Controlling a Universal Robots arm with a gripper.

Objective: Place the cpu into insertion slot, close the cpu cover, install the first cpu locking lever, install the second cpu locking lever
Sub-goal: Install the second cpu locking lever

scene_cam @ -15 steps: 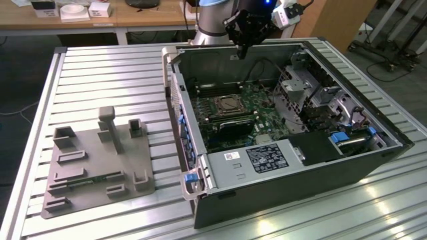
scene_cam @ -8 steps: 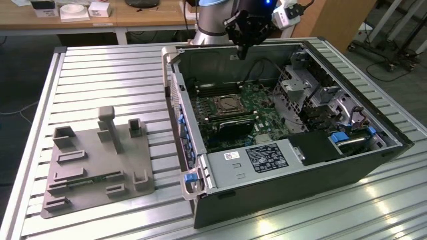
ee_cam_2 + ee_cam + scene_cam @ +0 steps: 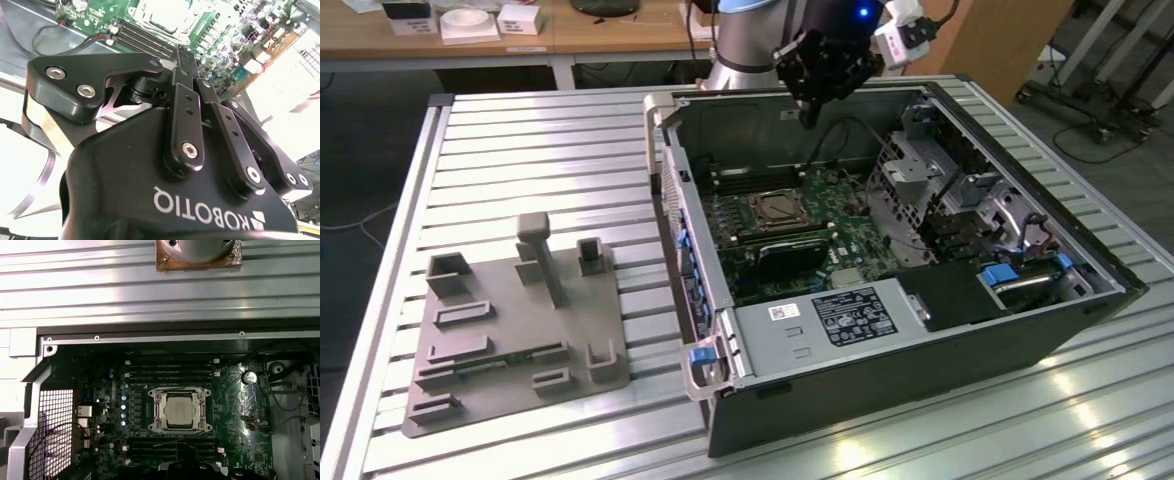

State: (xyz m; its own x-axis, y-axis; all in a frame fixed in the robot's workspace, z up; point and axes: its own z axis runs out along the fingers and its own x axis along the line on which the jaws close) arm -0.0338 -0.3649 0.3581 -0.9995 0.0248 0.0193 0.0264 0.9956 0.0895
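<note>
black two-finger gripper point(image 3: 809, 108): fingers together, empty, high over case | pale silvery square cpu point(image 3: 179, 409): seated in metal-rimmed insertion slot point(image 3: 157, 410) well below gripper | risk: descending off-line could snag levers

The computer case point(image 3: 894, 330) lies open on its side, so the way down to the insertion slot point(image 3: 179, 410) is free from above, with the gripper point(image 3: 811, 112) hanging over the case's far wall. Around the socket stand the memory slots point(image 3: 172, 371). The drive cage point(image 3: 927, 190) and loose cables point(image 3: 854, 135) crowd the exterior view's right.
</note>
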